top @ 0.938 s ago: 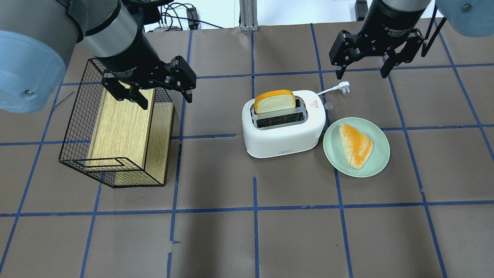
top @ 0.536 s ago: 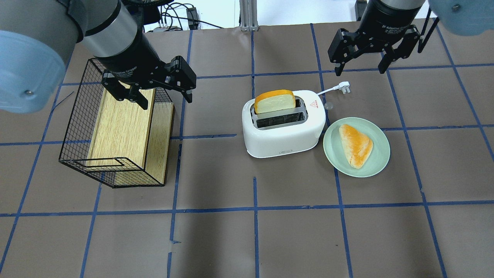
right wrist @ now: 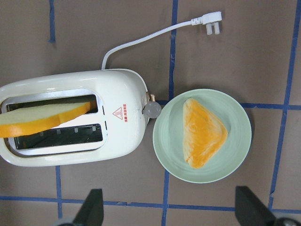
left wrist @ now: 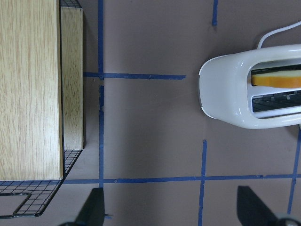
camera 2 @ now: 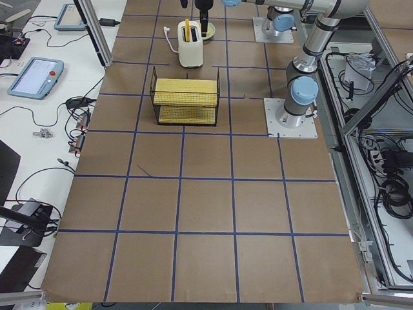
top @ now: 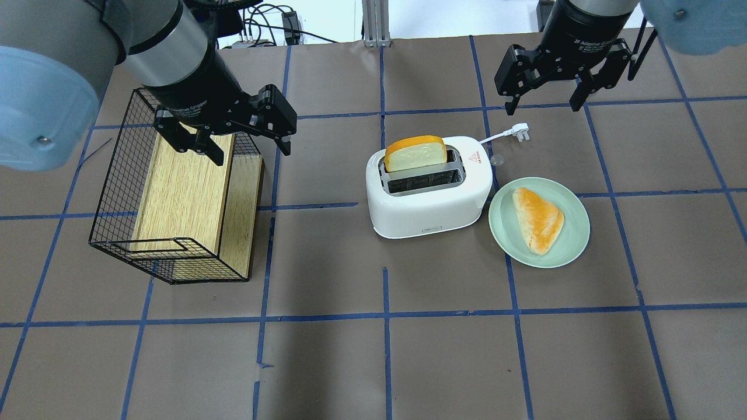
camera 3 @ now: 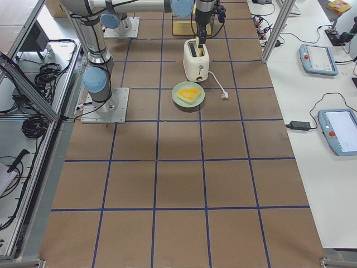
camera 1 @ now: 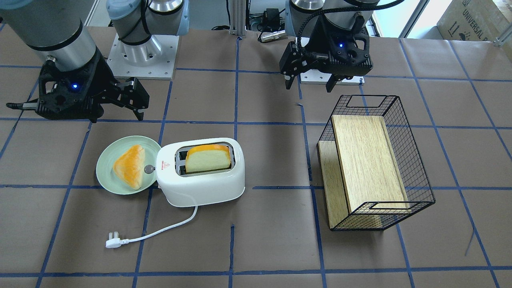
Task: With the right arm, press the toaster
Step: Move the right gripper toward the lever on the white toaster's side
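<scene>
1. White rounded plastic two-slot toaster [top: 429, 186] stands mid-table on the brown paper-covered table [top: 385, 350]. A yellow-crusted bread slice [top: 415, 154] stands proud of the slot farther from the robot, so I judge the lever not yet pressed.
2. The toaster's long axis runs across the table, robot's left to right, with the slots along it. Its silver round lever knob [right wrist: 151, 109] is on the end face pointing to the robot's right, beside the small red triangle mark.
3. The knob end sits just beside the pale green round plate [top: 575, 233], which holds a triangular golden bun [top: 538, 219]. In the right wrist view the knob overlaps the plate rim. I cannot tell whether they touch.
4. The white cord runs off the far side to its plug [top: 521, 133], lying loose on the table.
5. Right black two-finger gripper [top: 543, 109] hangs high, jaws spread wide and empty. Its wrist camera looks straight down with the knob near frame centre, so the target lies below it and apart.
6. Left black gripper [top: 252, 156] hangs over bare table beside the black wire basket [top: 117, 192] with its light wooden board [top: 181, 192], jaws likewise wide and empty, well apart from the toaster.
7. The right arm is the nearer to the knob end. The press calls for a descent onto the knob without catching the plate.
</scene>
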